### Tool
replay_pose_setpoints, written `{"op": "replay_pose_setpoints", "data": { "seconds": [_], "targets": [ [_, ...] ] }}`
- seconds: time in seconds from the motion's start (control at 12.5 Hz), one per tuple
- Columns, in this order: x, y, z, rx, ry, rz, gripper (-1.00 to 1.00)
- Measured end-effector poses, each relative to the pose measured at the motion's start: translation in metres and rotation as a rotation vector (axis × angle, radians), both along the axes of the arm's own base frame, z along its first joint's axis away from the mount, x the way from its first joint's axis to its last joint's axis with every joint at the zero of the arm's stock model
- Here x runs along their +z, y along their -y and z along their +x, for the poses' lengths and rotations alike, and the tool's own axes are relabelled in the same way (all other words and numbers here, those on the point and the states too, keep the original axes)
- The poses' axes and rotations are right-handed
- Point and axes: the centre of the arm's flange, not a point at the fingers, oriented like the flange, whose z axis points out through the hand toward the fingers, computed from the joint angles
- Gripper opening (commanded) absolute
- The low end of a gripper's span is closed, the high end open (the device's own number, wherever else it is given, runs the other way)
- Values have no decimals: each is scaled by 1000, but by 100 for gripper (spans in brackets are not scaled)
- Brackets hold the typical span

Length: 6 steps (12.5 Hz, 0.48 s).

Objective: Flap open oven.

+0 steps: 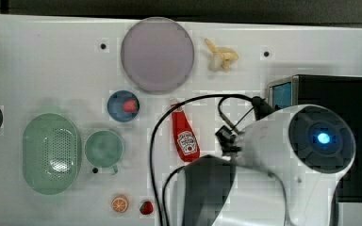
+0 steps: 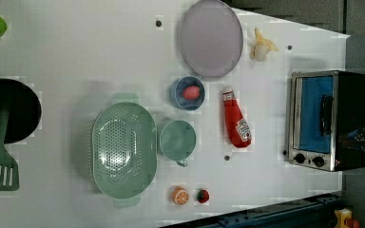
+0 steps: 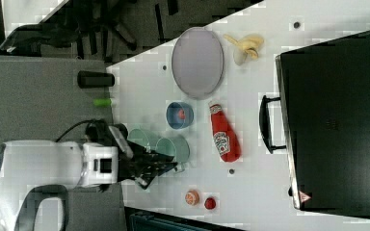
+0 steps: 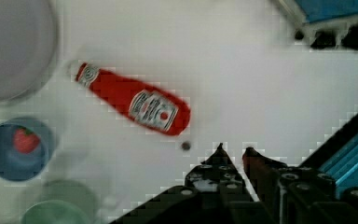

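The oven stands at the left view's right, a black box with a silver front frame. Its blue glass door lies flat against the frame, with the bar handle across the middle and black knobs beside it. In the right view the oven shows its black top and its handle. My gripper hangs high over the white table, apart from the oven. Its dark fingers are shut with nothing between them. The arm covers part of the oven in the top view.
A ketchup bottle lies in front of the oven. On the table are a grey plate, a peeled banana, a blue bowl holding a strawberry, a green cup, a green colander, an orange slice and a strawberry.
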Motion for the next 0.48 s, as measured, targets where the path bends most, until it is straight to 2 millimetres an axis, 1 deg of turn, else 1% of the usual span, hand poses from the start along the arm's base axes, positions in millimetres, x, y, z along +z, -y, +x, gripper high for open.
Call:
{"op": "replay_pose_setpoints", "data": {
  "seconds": [0.16,0.32,0.48],
  "targets": [
    [-11,28,7,153,33,-63,-65],
    [-23,54,20,300,87,-110,-65],
    [-40,75,25,426,114,-123,-65]
  ]
}}
